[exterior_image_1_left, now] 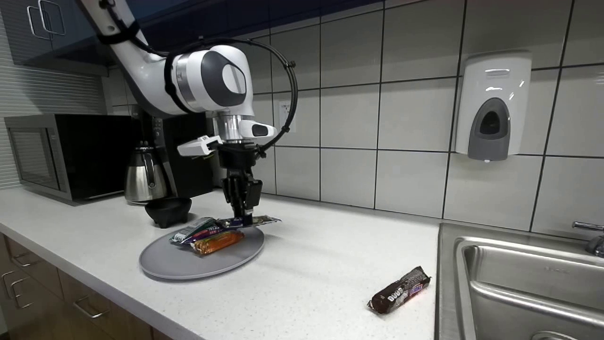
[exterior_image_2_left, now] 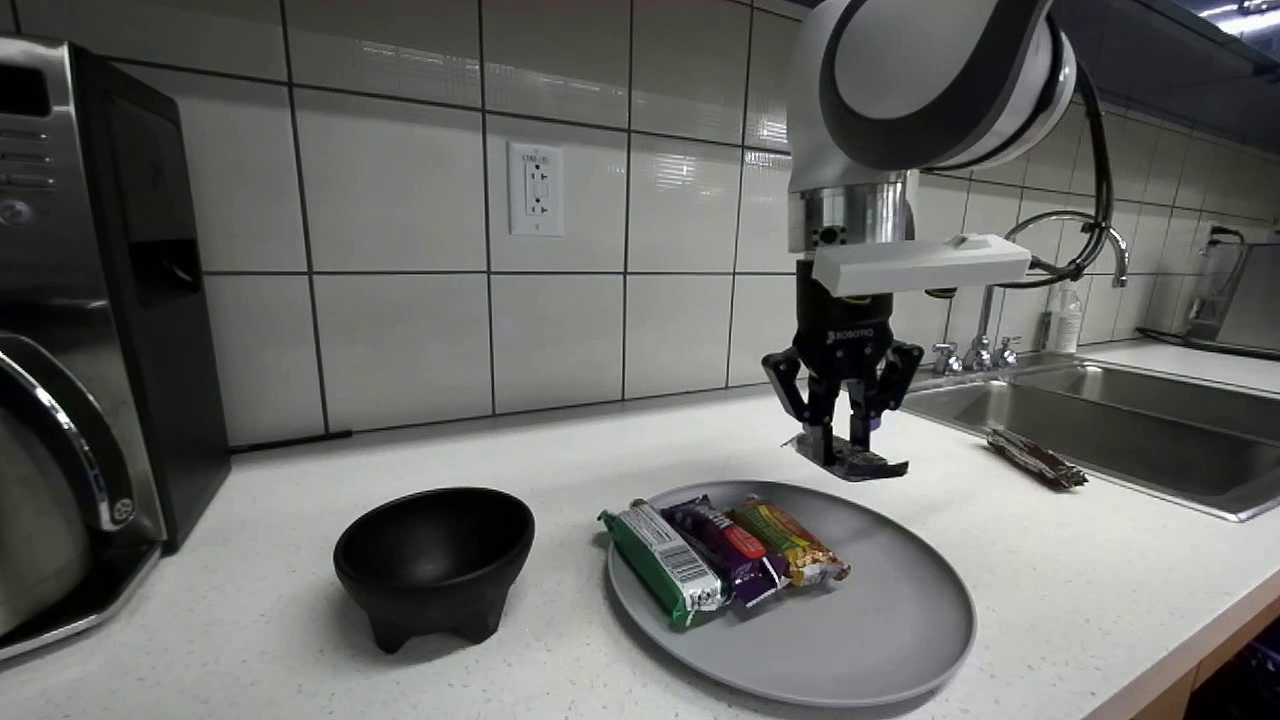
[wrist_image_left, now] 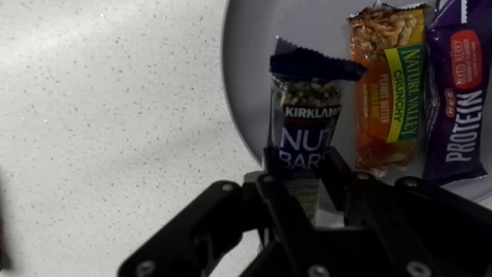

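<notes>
close up, my wrist view looks down past my gripper (wrist_image_left: 301, 157) onto the plate (wrist_image_left: 248, 69); from farther off, both exterior views face the tiled wall (exterior_image_1_left: 349, 118) obliquely, sharing my arm (exterior_image_2_left: 905, 85), plate and sink (exterior_image_1_left: 448, 269).

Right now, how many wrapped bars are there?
5: green bar, purple bar and orange bar on the plate, nut bar in the pincer, and brown bar by the sink.

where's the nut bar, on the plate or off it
Off: the gripper holds the nut bar in the air; an exterior view shows a gap between it and the plate.
</notes>
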Available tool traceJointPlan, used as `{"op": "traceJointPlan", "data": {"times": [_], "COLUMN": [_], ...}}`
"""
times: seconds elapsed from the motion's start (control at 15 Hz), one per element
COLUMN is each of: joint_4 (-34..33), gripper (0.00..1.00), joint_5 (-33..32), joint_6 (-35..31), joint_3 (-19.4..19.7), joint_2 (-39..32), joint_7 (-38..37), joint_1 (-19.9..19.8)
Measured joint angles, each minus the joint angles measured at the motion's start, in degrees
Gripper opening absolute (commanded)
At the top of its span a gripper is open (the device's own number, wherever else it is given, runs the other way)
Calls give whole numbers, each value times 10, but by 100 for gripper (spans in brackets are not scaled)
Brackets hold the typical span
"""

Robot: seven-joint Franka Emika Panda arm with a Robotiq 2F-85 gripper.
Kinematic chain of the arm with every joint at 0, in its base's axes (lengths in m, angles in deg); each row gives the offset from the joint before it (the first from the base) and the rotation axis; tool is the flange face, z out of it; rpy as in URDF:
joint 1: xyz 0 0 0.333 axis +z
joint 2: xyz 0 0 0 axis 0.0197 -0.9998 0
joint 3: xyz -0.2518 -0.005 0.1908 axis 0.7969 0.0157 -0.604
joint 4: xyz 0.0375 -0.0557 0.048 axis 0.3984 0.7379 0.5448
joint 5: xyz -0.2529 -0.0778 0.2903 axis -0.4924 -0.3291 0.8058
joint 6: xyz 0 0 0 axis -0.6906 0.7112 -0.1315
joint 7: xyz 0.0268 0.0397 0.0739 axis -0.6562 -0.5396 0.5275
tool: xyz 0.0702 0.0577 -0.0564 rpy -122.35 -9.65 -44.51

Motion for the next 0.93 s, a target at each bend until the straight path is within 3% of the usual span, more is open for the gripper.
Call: {"op": "traceJointPlan", "data": {"times": [0.93], "joint_4": [38], "gripper": [8], "joint_5": [-18], "joint_6": [1], "joint_3": [-17], "joint_2": [4], "joint_7": [19], "joint_1": [13]}}
